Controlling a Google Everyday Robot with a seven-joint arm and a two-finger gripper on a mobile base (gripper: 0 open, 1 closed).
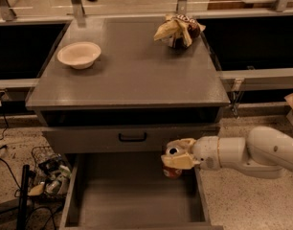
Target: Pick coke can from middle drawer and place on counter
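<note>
The coke can (172, 170) is red with a silver top and sits upright between my gripper's fingers, at the right side of the open middle drawer (127, 195). My gripper (176, 155) comes in from the right on a white arm and is shut on the can, holding it about level with the drawer's rim, just below the grey drawer front with the black handle (132, 137). The counter (132, 66) is the broad grey top above.
A cream bowl (79, 54) stands on the counter's left side and a brown-and-yellow snack bag (179, 30) at its back right. A wire basket with clutter and cables (46, 176) lies on the floor to the left of the drawer.
</note>
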